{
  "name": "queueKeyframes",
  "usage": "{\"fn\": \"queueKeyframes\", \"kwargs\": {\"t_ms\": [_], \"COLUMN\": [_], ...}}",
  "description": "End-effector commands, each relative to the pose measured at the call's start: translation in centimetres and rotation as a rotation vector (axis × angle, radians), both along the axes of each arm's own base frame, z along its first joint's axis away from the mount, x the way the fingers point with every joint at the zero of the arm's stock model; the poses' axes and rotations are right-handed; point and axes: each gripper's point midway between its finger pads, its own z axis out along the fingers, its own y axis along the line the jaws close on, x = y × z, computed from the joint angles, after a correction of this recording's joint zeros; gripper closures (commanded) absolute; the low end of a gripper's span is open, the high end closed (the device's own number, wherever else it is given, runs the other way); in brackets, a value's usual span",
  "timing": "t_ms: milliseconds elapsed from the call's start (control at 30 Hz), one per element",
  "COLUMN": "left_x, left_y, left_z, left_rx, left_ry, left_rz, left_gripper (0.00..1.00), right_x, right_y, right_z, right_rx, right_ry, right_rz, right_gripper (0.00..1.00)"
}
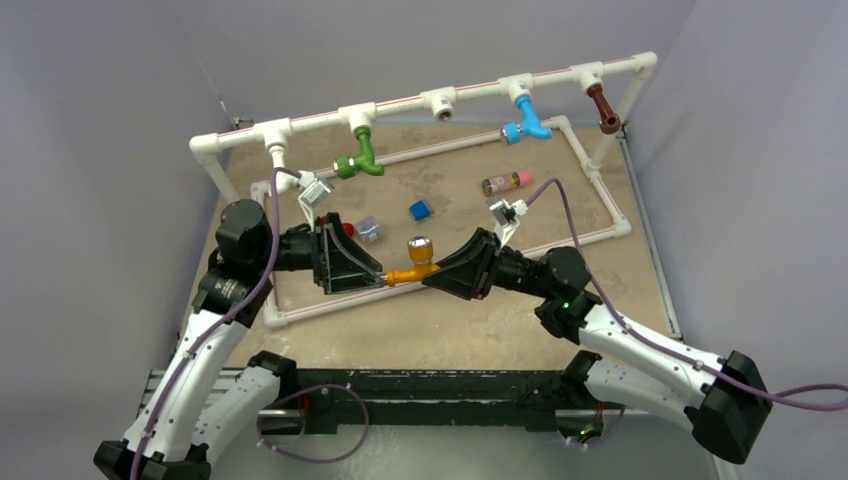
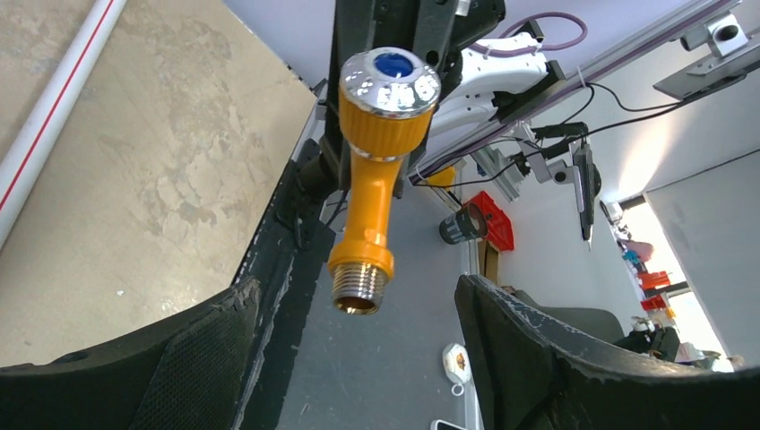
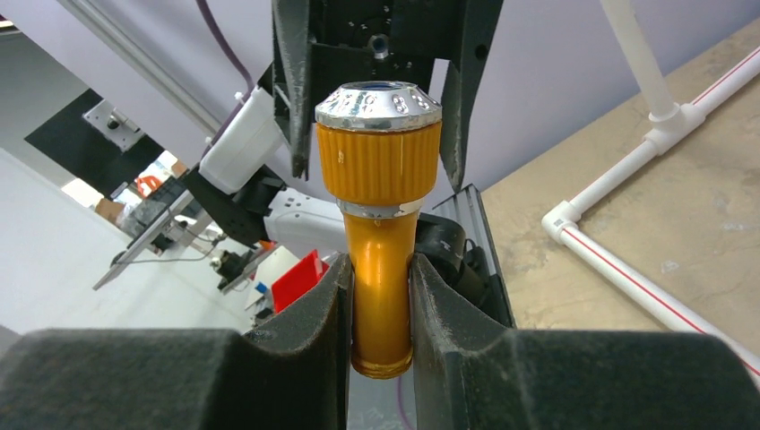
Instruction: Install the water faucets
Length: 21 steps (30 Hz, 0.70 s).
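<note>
Your right gripper (image 3: 381, 279) clamps the orange faucet (image 1: 411, 269) above mid-table while the left gripper (image 2: 357, 296) gapes wide and holds nothing at its 9 o'clock, so if you release before those jaws close, the faucet could drop.

Looks like a robotics lab: grey partition walls (image 1: 100, 100) boxing in the counter (image 1: 430, 330), aluminium framing (image 2: 627, 45), dangling cables (image 2: 556, 116), red bin (image 2: 491, 221).
</note>
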Motion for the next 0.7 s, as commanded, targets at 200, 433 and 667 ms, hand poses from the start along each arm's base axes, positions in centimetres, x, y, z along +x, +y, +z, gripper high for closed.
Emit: {"fn": "queueKeyframes", "kwargs": {"t_ms": [200,433,667], "left_x": [-0.1,0.5,1.0], "left_y": [-0.2,-0.3,-0.5], "left_z": [0.5,0.3,0.0], "left_rx": [-0.042,-0.061,-0.088], "left_ry": [0.006,0.035,0.067], "left_rz": [-0.01,0.02,0.037], "left_gripper": [0.22,0.27,0.37], "right_x": [1.2,2.4,2.3], "right_y": [1.1,1.8,2.7], "right_z": [4.2,4.1,3.8], "right_rx": [0.129,0.145,0.154], "right_ry": [-0.007,0.041,0.069], "right_rz": [-0.01,-0.03,-0.02], "right_gripper": [1.0,1.0,1.0]}}
